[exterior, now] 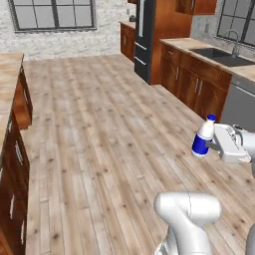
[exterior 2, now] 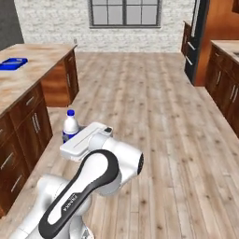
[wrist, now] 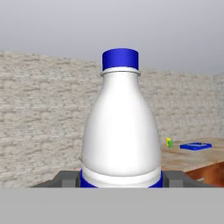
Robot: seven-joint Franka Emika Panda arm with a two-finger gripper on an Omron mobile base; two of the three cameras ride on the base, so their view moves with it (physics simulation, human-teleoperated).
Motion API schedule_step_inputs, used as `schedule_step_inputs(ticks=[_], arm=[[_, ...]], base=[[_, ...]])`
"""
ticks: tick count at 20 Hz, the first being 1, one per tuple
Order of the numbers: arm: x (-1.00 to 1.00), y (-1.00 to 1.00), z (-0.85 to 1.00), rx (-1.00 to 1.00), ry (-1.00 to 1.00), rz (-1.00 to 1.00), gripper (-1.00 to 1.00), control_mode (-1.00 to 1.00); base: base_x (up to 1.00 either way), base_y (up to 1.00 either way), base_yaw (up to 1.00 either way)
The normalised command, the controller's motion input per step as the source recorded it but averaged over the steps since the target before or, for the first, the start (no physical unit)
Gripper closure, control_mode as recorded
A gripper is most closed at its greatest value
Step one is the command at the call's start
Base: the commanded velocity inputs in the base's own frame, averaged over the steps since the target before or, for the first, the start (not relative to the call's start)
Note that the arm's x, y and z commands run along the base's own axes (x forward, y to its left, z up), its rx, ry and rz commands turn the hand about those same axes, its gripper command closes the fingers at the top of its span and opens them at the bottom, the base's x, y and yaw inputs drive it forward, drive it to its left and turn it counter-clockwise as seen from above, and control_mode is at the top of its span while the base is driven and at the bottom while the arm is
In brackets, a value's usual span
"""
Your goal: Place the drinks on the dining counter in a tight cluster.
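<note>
Hand view: the bottle (wrist: 120, 127) is white-bodied with a blue cap and a blue band at its base, standing upright. The gripper (wrist: 120, 180) pinches it low down, one dark finger (wrist: 65, 178) on each side of the base. Held in the air above the plank floor (exterior: 99, 139), the bottle has open room all round. The dining counter (exterior 2: 28, 70), carrying a blue tray (exterior 2: 12, 63), stands well apart from the bottle.

Three cameras, one kitchen floor

The wooden floor (exterior: 99, 124) is seen from behind by both base views, left and right; the white bottle (wrist: 120, 131) is seen very close by the hand view.
</note>
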Motion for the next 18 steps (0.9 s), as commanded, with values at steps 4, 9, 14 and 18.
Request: schedule_step_inputs(ticks=[4,9,14,18], arm=[[0.0,0.0,0.0,0.0,0.0,0.0,1.0,1.0],[0.0,0.0,0.0,0.0,0.0,0.0,1.0,1.0],[0.0,0.0,0.0,0.0,0.0,0.0,1.0,1.0],[0.0,0.0,0.0,0.0,0.0,0.0,1.0,1.0]], base=[[0.3,1.0,0.0],[0.04,1.0,0.03],[0.0,0.95,0.21],[0.0,0.92,0.39]])
